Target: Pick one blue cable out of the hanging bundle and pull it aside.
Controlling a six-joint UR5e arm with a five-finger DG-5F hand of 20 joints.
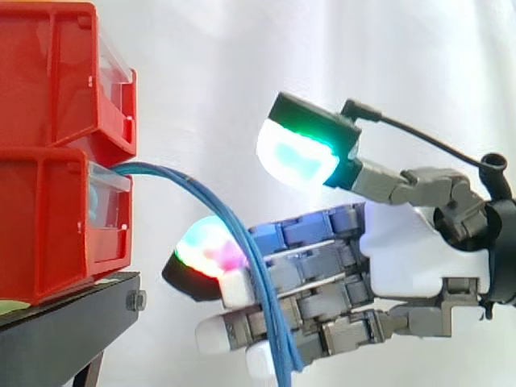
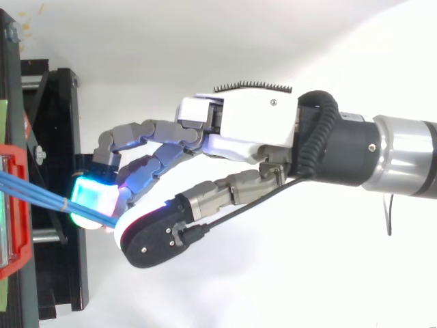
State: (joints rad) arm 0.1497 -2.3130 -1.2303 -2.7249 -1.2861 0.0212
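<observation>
A bundle of thin blue cables leaves the lower red bin, arcs to the right and hangs down. From above, the blue cables run from the bin to the hand's fingertips. My hand reaches in from the right with its fingers nearly straight, level with the hanging bundle. The cables cross in front of these fingers, close to a pad glowing red and green. The thumb's green pad is raised well above the fingers and apart from the cables. Nothing is pinched.
A second red bin is stacked on the lower one, both on a black stand at the left. A white curtain lies behind. To the right of the bundle, around the arm, there is open room.
</observation>
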